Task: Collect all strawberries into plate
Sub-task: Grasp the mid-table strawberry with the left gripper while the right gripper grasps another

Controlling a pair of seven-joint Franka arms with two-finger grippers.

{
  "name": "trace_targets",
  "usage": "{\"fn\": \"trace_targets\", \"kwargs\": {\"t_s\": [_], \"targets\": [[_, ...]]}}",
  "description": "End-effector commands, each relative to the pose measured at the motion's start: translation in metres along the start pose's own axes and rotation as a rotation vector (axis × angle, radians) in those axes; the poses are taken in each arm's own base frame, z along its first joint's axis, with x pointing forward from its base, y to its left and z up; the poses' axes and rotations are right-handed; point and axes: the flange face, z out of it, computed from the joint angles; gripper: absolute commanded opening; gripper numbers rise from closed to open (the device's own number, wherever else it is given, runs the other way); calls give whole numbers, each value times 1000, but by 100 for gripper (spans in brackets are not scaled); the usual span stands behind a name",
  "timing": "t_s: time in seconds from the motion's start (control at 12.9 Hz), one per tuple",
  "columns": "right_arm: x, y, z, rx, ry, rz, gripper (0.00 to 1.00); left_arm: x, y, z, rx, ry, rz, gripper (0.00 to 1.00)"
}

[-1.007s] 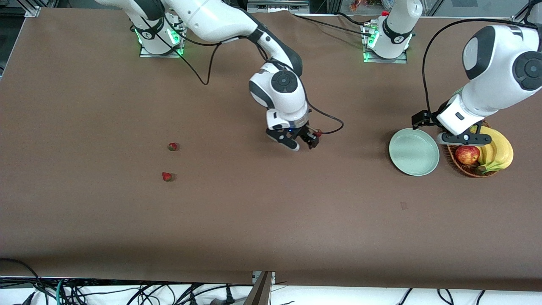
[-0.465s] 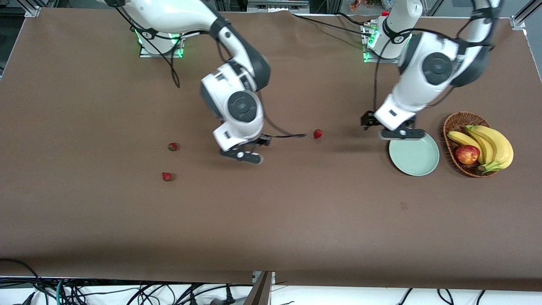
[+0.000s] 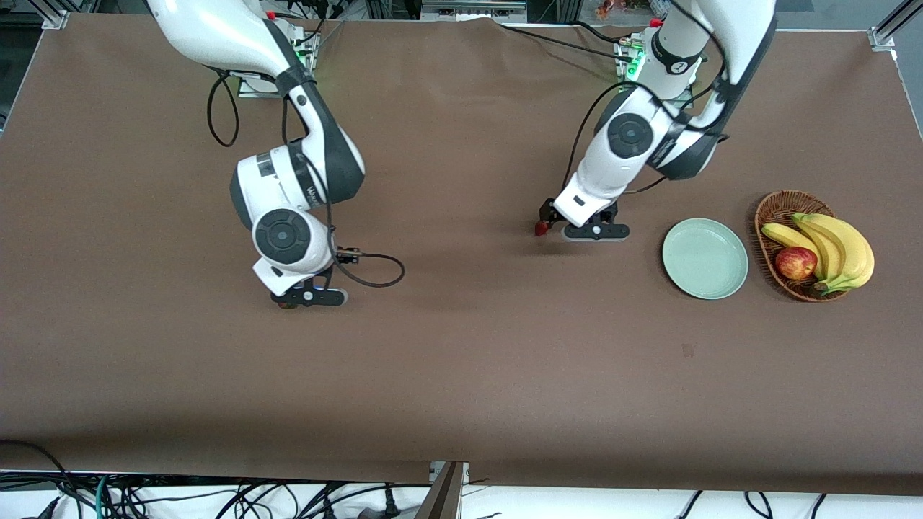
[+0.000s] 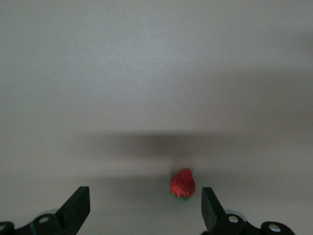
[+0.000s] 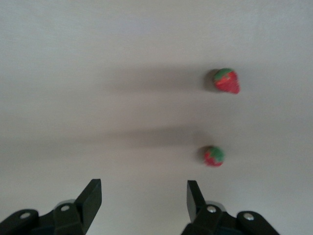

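One strawberry (image 3: 539,228) lies mid-table. My left gripper (image 3: 590,231) hangs low beside it, on the side toward the plate. In the left wrist view this strawberry (image 4: 183,184) lies on the table, off-centre toward one of the wide-open fingertips of the left gripper (image 4: 145,205). My right gripper (image 3: 310,295) is low over the right arm's end of the table and covers the two other strawberries in the front view. The right wrist view shows both berries (image 5: 226,81) (image 5: 214,156) on the table ahead of the open, empty right gripper (image 5: 144,200). The mint-green plate (image 3: 705,258) holds nothing.
A wicker basket (image 3: 775,209) with bananas (image 3: 836,249) and a red apple (image 3: 795,263) stands beside the plate at the left arm's end. A black cable (image 3: 375,270) trails from the right wrist over the table.
My right gripper moved away from a strawberry mid-table and swung to the two berries at its own end. My left arm moved from over the basket and plate to that mid-table strawberry.
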Motion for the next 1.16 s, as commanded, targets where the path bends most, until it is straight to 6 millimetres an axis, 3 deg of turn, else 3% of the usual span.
{"fn": "trace_targets", "kwargs": {"t_s": [0.0, 0.15, 0.54, 0.77, 0.85, 1.08], "targets": [[-22, 48, 38, 24, 45, -66, 79, 4, 17, 32, 34, 26, -18, 100], [-26, 76, 69, 47, 71, -84, 79, -1, 30, 40, 32, 20, -23, 100], [-53, 100, 127, 115, 75, -57, 79, -5, 33, 57, 35, -10, -22, 100], [-58, 103, 137, 111, 80, -61, 75, -16, 39, 67, 44, -32, -30, 100], [-59, 103, 138, 111, 78, -61, 69, -17, 39, 67, 47, -35, -35, 94], [-58, 102, 137, 115, 80, -60, 43, -21, 44, 67, 51, -36, -47, 53]]}}
